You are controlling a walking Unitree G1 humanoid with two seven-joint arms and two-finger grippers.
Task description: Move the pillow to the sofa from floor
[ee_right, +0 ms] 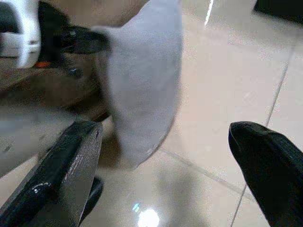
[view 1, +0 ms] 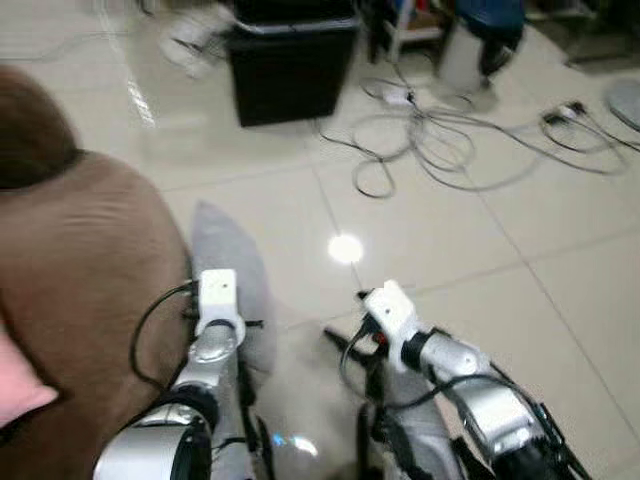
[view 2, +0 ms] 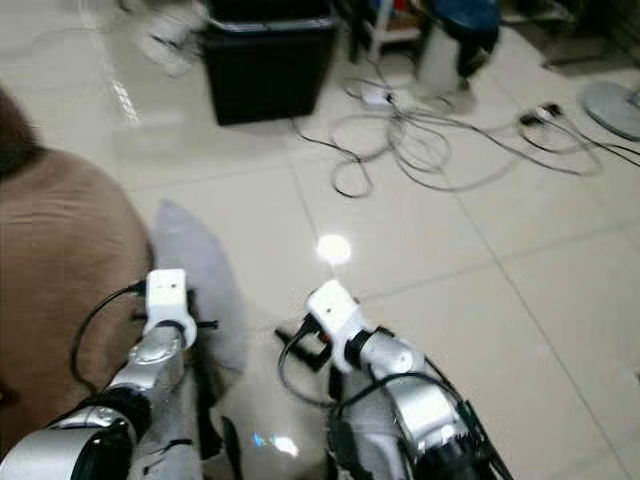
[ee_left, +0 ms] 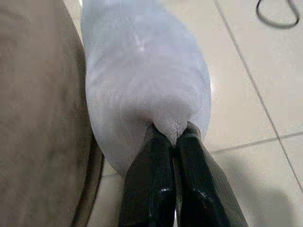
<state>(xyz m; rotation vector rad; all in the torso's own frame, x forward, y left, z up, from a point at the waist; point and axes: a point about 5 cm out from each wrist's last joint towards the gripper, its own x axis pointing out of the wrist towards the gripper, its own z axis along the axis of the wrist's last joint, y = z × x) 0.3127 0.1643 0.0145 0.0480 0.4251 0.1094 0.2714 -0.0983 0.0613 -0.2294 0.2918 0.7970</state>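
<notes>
The left gripper has its jaws pinched on a fold of the grey pillow, the two black fingers pressed nearly together with a tuft of fabric bulging between their tips. Only the left wrist view shows this bite plainly; from the head camera the pinch is hidden behind the white wrist housing of the left arm. The pillow hangs from that grip, upright and narrow, its far end tapering away over the tiled floor, its left side just beside the brown sofa — touching or merely close, I cannot tell.

The right gripper has its jaws spread wide, one finger near the pillow's lower edge and the other well apart over bare tile; nothing sits between them. The right wrist view also catches the left gripper from the side, a dark tip nipping the pillow's edge — an angle the head views lack. In the head views the right arm reaches forward at the near right, beside the pillow.

Farther out, the head views show a black bin at the far middle, a tangle of cables spread across the floor to the far right, and a bit of pink fabric at the near left on the sofa.
</notes>
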